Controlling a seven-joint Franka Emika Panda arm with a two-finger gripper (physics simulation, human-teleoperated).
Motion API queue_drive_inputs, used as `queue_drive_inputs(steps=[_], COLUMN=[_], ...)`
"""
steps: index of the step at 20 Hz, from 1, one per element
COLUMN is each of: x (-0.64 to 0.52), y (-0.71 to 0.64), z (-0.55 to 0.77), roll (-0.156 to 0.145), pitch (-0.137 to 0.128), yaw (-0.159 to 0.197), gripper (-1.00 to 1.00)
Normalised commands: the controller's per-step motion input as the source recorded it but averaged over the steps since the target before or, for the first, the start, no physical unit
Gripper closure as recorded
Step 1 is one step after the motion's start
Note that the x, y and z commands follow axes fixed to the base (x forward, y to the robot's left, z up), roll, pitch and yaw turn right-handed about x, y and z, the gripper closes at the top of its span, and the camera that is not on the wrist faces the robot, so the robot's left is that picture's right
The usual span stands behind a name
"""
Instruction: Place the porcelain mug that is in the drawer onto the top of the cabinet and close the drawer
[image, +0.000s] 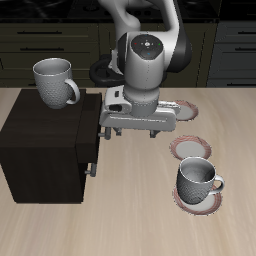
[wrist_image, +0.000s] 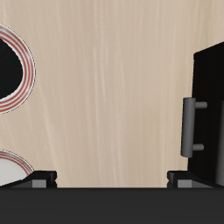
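Observation:
The porcelain mug (image: 55, 80) stands upright on the flat top of the dark cabinet (image: 40, 140), near its back edge, handle toward the robot. The drawer's grey bar handle (image: 92, 167) sits close against the cabinet front, so the drawer looks pushed in. In the wrist view the handle (wrist_image: 191, 127) shows on the dark drawer front (wrist_image: 212, 96). My gripper (image: 128, 132) hangs over the table just beside the cabinet front, open and empty. In the wrist view (wrist_image: 112, 178) only its fingertips (wrist_image: 42, 178) show, wide apart, clear of the handle.
A smaller grey mug (image: 198, 180) stands on a reddish-rimmed saucer near the table's front. An empty saucer (image: 190, 148) lies behind it, and another plate (image: 186, 110) lies farther back, partly behind my hand. Two plate rims (wrist_image: 26, 74) (wrist_image: 10, 166) show in the wrist view.

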Motion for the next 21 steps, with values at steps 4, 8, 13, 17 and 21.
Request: queue_drive_inputs(steps=[4, 8, 13, 17, 21], x=[0.05, 0.06, 0.02, 0.08, -0.01], y=[-0.42, -0.55, -0.43, -0.56, -0.15], z=[-0.09, -0.16, -0.13, -0.19, -0.05], roll=[-0.052, -0.071, -0.048, -0.071, -0.021], pitch=[0.01, 0.015, 0.013, 0.026, 0.006], yaw=[-0.01, 0.001, 0.007, -0.012, 0.016], gripper=[-1.0, -1.0, -1.0, -1.0, -1.0])
